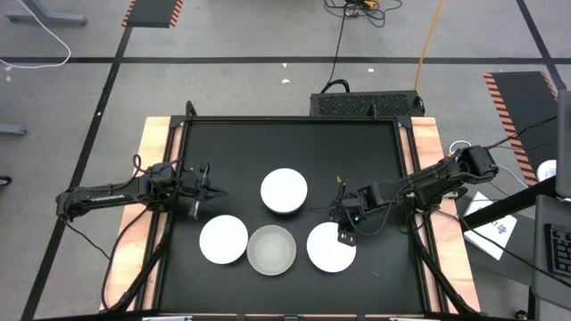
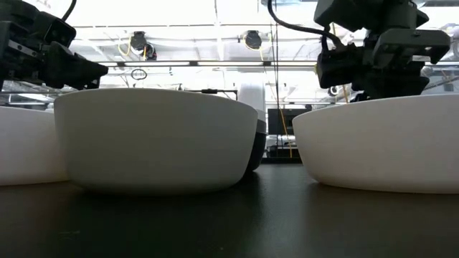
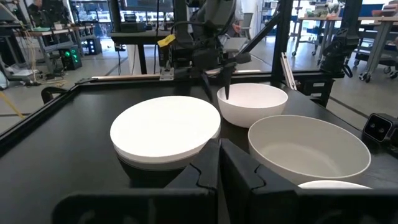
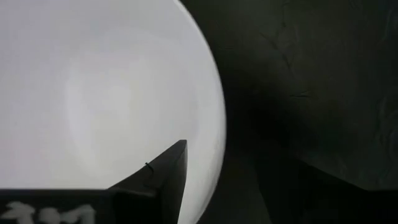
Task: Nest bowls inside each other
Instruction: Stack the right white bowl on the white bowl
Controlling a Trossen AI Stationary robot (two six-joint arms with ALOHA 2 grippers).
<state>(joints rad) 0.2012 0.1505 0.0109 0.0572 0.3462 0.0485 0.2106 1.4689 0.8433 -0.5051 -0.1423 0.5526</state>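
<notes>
I am viewing a black table (image 1: 294, 143) carrying four visible bowl positions. A white bowl (image 1: 284, 191) is sitting near the centre; in the left wrist view it is resting on a darker bowl (image 3: 149, 167) whose rim is showing just beneath it, so these two are already nested. Toward the front edge, three more are lying in a row: a second white bowl (image 1: 223, 240) on the left, a pale grey bowl (image 1: 271, 250) touching or just beside it in the middle, and a third white bowl (image 1: 331, 247) on the right.

I am holding the right gripper (image 1: 346, 223) over the rim of the third white bowl on its far side; in the right wrist view one finger (image 4: 163, 180) is lying inside the bowl's rim and the other outside it, so the jaws are standing apart astride the wall, not visibly pressing it.

I am keeping the left gripper (image 1: 203, 189) at the table's left side, well apart from the bowls, its fingers (image 3: 202, 171) pressed together and holding nothing.
</notes>
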